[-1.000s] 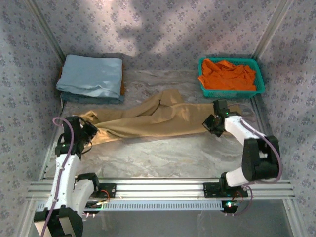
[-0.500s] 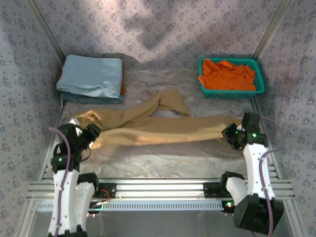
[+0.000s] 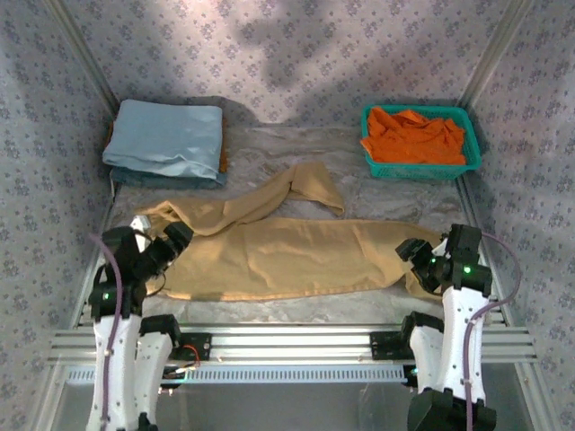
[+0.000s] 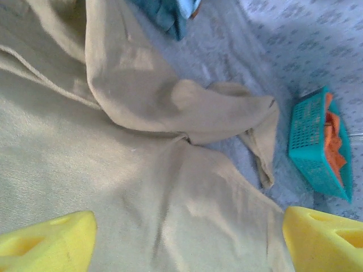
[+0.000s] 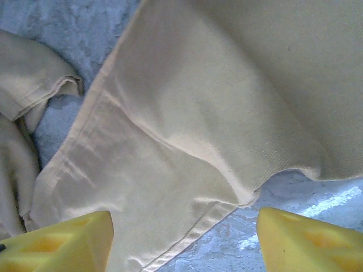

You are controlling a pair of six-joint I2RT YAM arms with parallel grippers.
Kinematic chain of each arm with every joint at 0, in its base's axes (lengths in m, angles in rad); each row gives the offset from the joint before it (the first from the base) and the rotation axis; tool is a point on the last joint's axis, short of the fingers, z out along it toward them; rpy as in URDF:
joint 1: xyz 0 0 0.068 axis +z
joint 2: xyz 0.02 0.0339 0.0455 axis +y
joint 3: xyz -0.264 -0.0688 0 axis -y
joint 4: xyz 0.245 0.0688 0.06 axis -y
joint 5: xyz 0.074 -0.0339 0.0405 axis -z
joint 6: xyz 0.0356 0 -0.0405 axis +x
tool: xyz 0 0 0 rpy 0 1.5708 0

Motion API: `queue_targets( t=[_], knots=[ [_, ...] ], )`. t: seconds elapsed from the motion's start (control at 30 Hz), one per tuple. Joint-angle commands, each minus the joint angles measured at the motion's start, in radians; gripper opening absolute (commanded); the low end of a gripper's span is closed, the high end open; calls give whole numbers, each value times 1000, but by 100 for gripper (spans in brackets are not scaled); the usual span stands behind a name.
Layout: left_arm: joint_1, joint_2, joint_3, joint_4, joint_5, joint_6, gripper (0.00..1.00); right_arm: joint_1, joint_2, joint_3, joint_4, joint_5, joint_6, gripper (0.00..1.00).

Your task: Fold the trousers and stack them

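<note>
At lower left and lower right of the overhead frame, my left claw point(image 3: 162, 244) and right claw point(image 3: 420, 259) gape, gripping nothing. Their yellow wedge-shaped foam pads point(image 4: 48, 241) are spread over the trousers point(image 3: 287, 256), soft tan cloth lying flat and creased across mid-frame.

No readable text, label, brand, number or sign made out in any view.
</note>
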Motion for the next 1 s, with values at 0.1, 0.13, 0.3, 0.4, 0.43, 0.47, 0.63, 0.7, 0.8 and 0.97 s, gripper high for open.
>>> queue_targets(
  t=[0.1, 0.13, 0.3, 0.4, 0.43, 0.47, 0.63, 0.7, 0.8, 0.97],
  knots=[
    [-237, 281, -11, 269, -221, -45, 86, 306, 114, 17, 216, 141, 163, 61],
    [-263, 337, -15, 314, -241, -64, 86, 357, 182, 25, 257, 201, 175, 60],
    [-301, 543, -103, 491, -361, -218, 88, 259, 488, 75, 397, 192, 145, 60],
    [-301, 569, -197, 550, -421, -305, 90, 121, 585, 77, 441, 177, 132, 64],
    [-300, 568, -231, 562, -445, -333, 91, 77, 607, 70, 448, 185, 136, 66],
    [-300, 562, -256, 562, -469, -348, 91, 34, 626, 60, 460, 178, 141, 67],
    [-254, 474, -347, 478, -546, -416, 94, -134, 732, 22, 506, 162, 143, 68],
    [-208, 439, -373, 463, -540, -414, 94, -181, 773, 14, 519, 162, 139, 69],
    [-114, 405, -381, 415, -497, -376, 94, -249, 827, 8, 547, 136, 143, 69],
    [16, 332, -369, 350, -402, -305, 94, -275, 895, 68, 563, 179, 133, 68]
  ],
)
